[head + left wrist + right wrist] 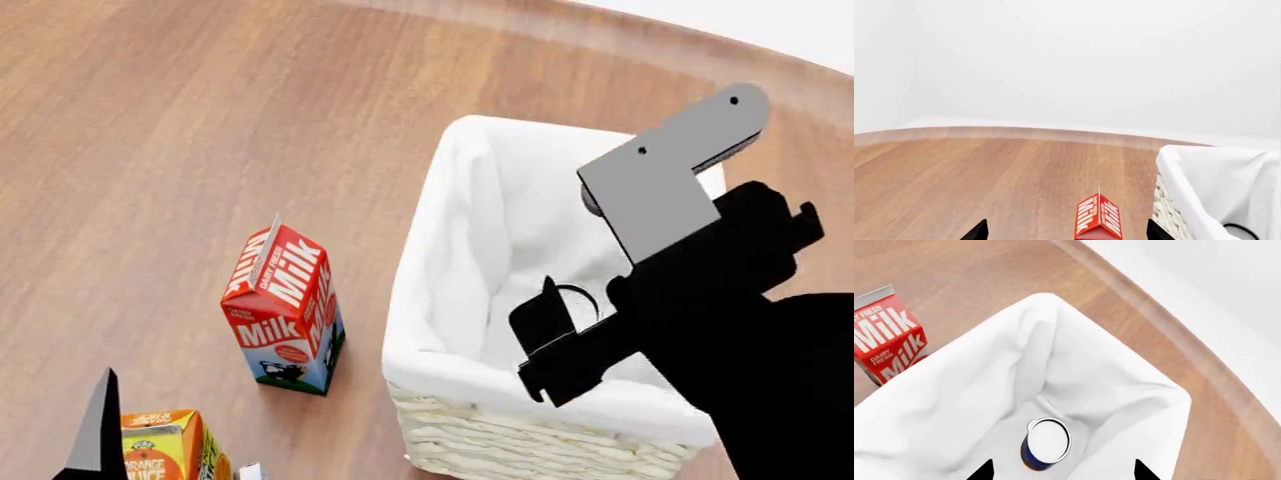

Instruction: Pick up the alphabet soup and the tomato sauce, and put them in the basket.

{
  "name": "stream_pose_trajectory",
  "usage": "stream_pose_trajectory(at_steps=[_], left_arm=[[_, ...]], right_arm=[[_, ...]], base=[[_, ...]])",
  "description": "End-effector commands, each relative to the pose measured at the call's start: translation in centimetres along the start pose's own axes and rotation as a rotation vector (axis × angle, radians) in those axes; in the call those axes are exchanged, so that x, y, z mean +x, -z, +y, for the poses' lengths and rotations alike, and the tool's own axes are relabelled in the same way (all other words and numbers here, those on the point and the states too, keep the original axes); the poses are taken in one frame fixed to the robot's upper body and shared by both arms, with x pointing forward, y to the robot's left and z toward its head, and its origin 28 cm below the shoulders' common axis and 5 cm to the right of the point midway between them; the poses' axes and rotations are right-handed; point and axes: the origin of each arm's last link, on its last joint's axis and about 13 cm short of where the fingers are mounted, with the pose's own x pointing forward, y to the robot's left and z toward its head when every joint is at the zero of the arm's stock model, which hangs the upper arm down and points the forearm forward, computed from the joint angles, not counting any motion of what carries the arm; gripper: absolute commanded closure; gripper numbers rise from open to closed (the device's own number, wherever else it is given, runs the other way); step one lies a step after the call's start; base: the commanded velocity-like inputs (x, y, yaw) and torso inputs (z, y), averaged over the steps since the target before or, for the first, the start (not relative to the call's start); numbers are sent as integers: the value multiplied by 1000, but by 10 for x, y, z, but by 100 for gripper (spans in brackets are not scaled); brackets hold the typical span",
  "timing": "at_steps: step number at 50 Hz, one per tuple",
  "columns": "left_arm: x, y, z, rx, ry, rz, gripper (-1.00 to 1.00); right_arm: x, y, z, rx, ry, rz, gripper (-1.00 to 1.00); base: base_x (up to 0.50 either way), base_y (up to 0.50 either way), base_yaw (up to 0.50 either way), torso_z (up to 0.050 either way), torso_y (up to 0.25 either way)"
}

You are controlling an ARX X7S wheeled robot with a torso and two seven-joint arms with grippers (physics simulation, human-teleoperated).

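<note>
Inside the basket [941, 405], the alphabet soup [1045, 442] is seen upright on the liner floor. The right tool [1062, 471] is held above it, spread wide and empty. The left tool [1065, 231] is likewise spread wide, near the milk carton [283, 310] on the counter [160, 130].

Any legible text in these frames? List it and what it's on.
"Milk": large white letters on the red milk carton, on its front and roof panels.
"DAIRY FRESH": small print by "Milk" on the same carton, readable in the right wrist view.
"ORANGE JUICE": on the orange juice carton, cut off by the frame edge, barely readable.
Can in the basket: its top and part of its blue side show, no label readable.
</note>
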Motion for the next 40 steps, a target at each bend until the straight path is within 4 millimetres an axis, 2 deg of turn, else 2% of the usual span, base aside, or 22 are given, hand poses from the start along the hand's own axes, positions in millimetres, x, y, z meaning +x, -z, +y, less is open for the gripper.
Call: stream_pose_trajectory(at_steps=[1,4,12,16,25,28,40], left_arm=[[5,-3,1,-42,9,-51,-100],[4,-4,0,-42,10,-51,-100],[3,-4,0,-42,11,-54,-100],[3,-4,0,-43,12,-54,-100],[2,-5,-1,-41,16,-56,-100],[2,-4,-1,-41,17,-53,-100],[2,-6,-2,-40,18,-58,-100]], right_arm=[[-27,20,26,63,28,-204,-100],[-29,27,30,-4,90,-291,-100],[-35,57,49,-23,80,-366,-100],[-39,83,62,21,74,-414,-100],[-43,126,82,82,83,-402,-100],[-44,138,89,50,77,-422,-100],[-51,172,110,30,23,-411,-100]], base=[[0,0,0,0,0],[0,0,0,0,0],[0,0,0,0,0],[0,0,0,0,0],[0,0,0,0,0],[0,0,0,0,0],[0,0,0,0,0]])
